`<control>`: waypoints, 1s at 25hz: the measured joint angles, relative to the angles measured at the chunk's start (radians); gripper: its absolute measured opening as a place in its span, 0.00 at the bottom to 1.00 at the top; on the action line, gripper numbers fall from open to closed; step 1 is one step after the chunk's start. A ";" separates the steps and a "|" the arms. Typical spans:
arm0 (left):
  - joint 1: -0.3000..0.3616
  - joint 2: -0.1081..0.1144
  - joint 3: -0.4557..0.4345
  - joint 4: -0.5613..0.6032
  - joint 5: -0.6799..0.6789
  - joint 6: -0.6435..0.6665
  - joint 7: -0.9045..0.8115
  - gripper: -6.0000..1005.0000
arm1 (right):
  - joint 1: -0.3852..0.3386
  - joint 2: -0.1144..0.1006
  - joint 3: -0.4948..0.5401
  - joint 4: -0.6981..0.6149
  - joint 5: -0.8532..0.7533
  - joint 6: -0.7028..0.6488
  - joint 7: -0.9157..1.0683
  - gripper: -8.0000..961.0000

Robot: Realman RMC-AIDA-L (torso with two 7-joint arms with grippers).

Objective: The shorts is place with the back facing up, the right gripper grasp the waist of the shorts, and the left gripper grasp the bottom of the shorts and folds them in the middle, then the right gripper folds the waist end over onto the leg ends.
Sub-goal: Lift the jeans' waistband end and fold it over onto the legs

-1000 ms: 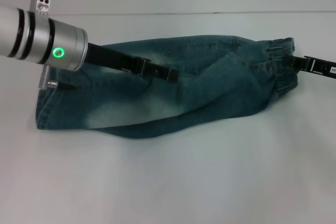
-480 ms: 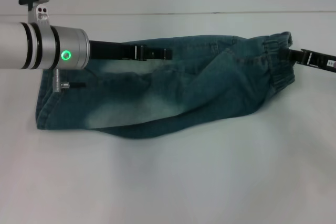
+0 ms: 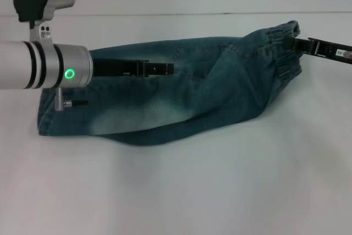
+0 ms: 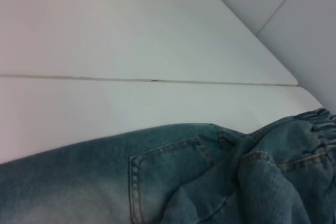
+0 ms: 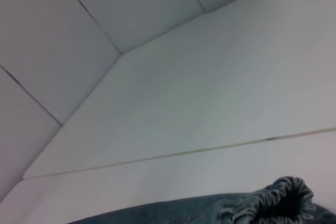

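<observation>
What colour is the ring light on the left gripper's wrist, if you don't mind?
Green; the ring light glows on the silver wrist, best seen in the head view.

Blue faded denim shorts (image 3: 181, 100) folded lengthwise, lying across frame centre on white table; pale bleached patch lower left, puckered elastic waist (image 3: 283, 48) lifted at upper right, hems at left.

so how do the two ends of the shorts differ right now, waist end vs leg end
The waist end is puckered elastic, bunched and raised at the right gripper. The leg end is a straight hem lying flat on the table. The waist end is darker blue; the denim by the leg end has pale bleached patches. The left gripper hovers mid-shorts, at neither end. Both ends belong to the same folded shorts.
</observation>
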 joint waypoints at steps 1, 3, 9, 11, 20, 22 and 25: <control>0.014 0.002 0.003 0.005 -0.012 0.003 0.000 0.81 | 0.003 0.000 -0.001 0.000 0.000 0.000 0.000 0.11; 0.021 0.003 0.004 0.008 -0.016 0.007 -0.001 0.80 | 0.009 -0.001 -0.001 -0.001 0.000 -0.001 0.001 0.11; 0.053 0.004 0.001 0.022 -0.043 0.020 -0.005 0.73 | 0.022 -0.002 -0.003 -0.002 0.000 -0.001 0.002 0.11; 0.067 0.004 0.000 0.023 -0.060 0.021 -0.007 0.69 | 0.025 -0.002 -0.003 -0.002 0.000 -0.001 0.002 0.11; 0.118 0.006 0.013 0.019 -0.105 0.029 -0.001 0.48 | 0.046 0.002 -0.004 -0.002 0.000 -0.010 0.002 0.11; 0.121 0.005 0.022 0.015 -0.105 0.033 0.003 0.40 | 0.054 0.006 -0.007 -0.009 0.000 -0.019 0.001 0.11; 0.119 0.002 0.042 0.005 -0.109 0.034 0.009 0.28 | 0.059 0.019 -0.013 -0.028 0.000 -0.032 0.001 0.11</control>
